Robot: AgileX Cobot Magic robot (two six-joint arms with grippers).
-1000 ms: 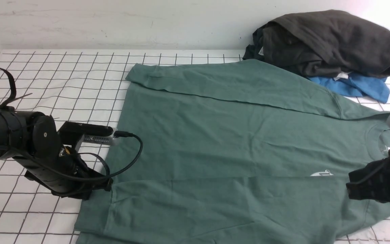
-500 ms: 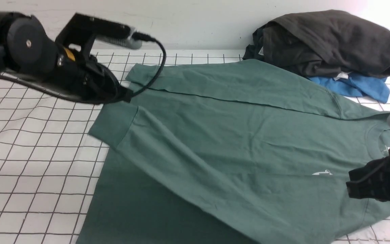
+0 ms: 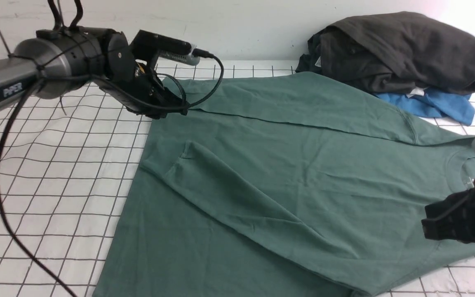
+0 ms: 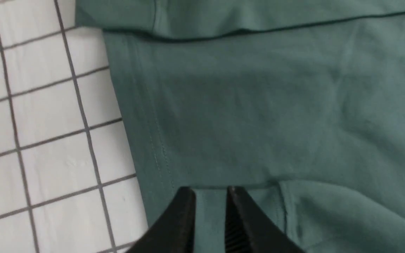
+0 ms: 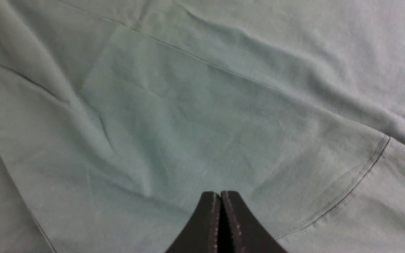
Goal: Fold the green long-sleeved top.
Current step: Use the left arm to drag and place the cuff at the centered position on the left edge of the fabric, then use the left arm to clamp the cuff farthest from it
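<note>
The green long-sleeved top (image 3: 287, 173) lies spread on the gridded cloth, collar (image 3: 464, 169) to the right. Its far sleeve (image 3: 287, 99) is folded along the back edge. The near sleeve lies diagonally across the body, and its ribbed cuff (image 3: 178, 154) rests flat near the left hem. My left gripper (image 3: 177, 110) hovers beyond that cuff with its jaws apart. In the left wrist view the gripper (image 4: 211, 191) holds nothing, and the cuff (image 4: 255, 203) lies below it. My right gripper (image 3: 425, 227) is shut and empty over the shoulder area, and it shows again in the right wrist view (image 5: 220, 193).
A dark charcoal garment (image 3: 398, 49) is heaped at the back right on a bright blue one (image 3: 439, 105), touching the top's far edge. The white gridded cloth (image 3: 56, 173) covers the table. A pale wall runs close behind.
My left arm lifted the near sleeve from the front left and carried it back over the body. Its jaws then parted, and the sleeve dropped diagonally onto the top. The right arm stayed still.
</note>
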